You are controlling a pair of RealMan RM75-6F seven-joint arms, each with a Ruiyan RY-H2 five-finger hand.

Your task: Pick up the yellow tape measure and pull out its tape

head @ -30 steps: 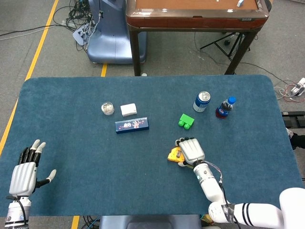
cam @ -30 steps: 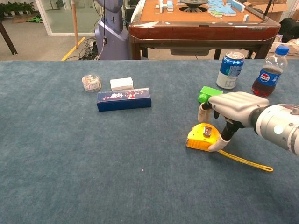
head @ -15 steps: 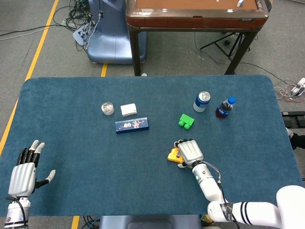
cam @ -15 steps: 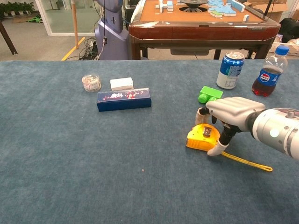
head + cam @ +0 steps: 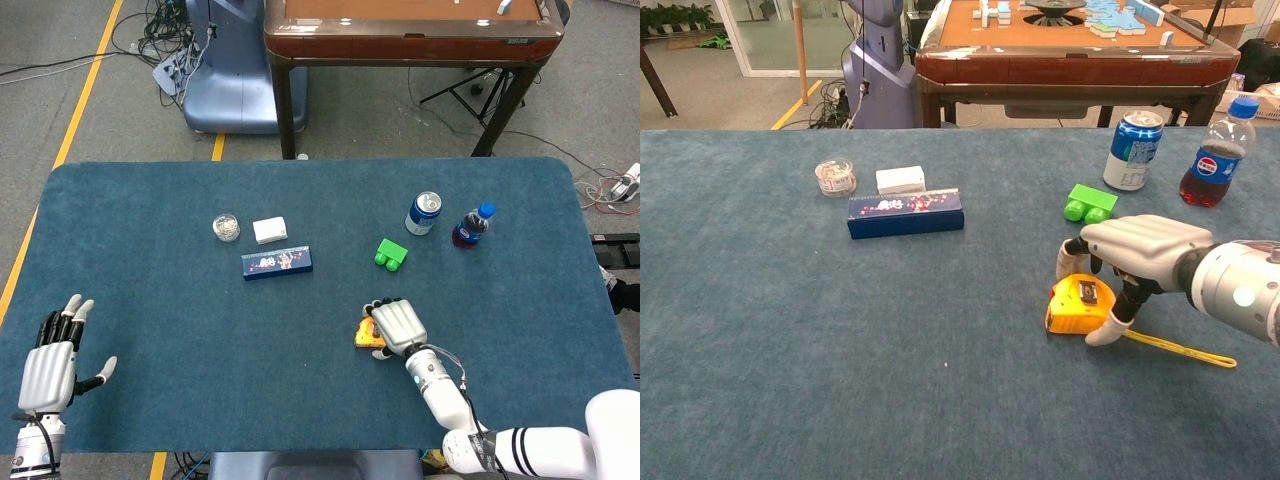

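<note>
The yellow tape measure (image 5: 1080,305) lies on the blue table, right of centre, with a short length of yellow tape (image 5: 1185,349) trailing out to its right. My right hand (image 5: 1140,250) arches over it, fingers curled down its far side and the thumb (image 5: 1106,328) pressed against its near right edge, so the case is gripped between them. From the head view the right hand (image 5: 397,327) covers only part of the tape measure (image 5: 364,335). My left hand (image 5: 48,370) hovers open at the table's near left corner, holding nothing, and appears only in the head view.
A green block (image 5: 1091,203), a soda can (image 5: 1134,150) and a cola bottle (image 5: 1215,152) stand just beyond the right hand. A blue box (image 5: 905,212), a white box (image 5: 900,179) and a small jar (image 5: 835,177) sit left of centre. The brown table (image 5: 1070,60) stands behind.
My right hand has lowered and drawn nearer, closing around the tape measure, which shifted slightly toward me and to the right. The left hand has not moved.
</note>
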